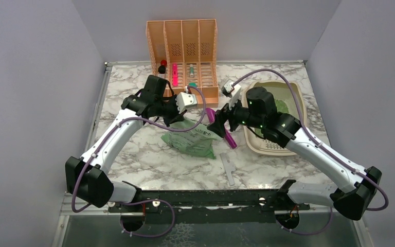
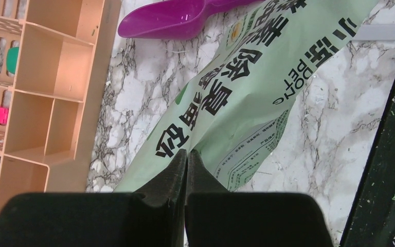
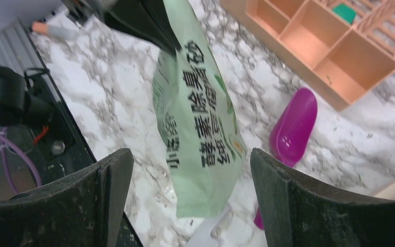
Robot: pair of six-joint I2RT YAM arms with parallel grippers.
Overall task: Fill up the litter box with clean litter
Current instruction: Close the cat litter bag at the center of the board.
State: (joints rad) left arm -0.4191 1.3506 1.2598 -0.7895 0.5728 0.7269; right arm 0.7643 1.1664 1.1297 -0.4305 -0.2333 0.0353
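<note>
Litter box (image 1: 270, 147) at the right of the surface (image 1: 133, 160), green clean litter (image 1: 283, 106) showing inside it.
Right pincer (image 1: 219, 121) hangs just left of the box, jaws spread wide and gripping nothing, facing the pale green bag (image 1: 191, 140). Left pincer (image 1: 178, 116), well left of the box, is clamped tight on that bag's edge.
</note>
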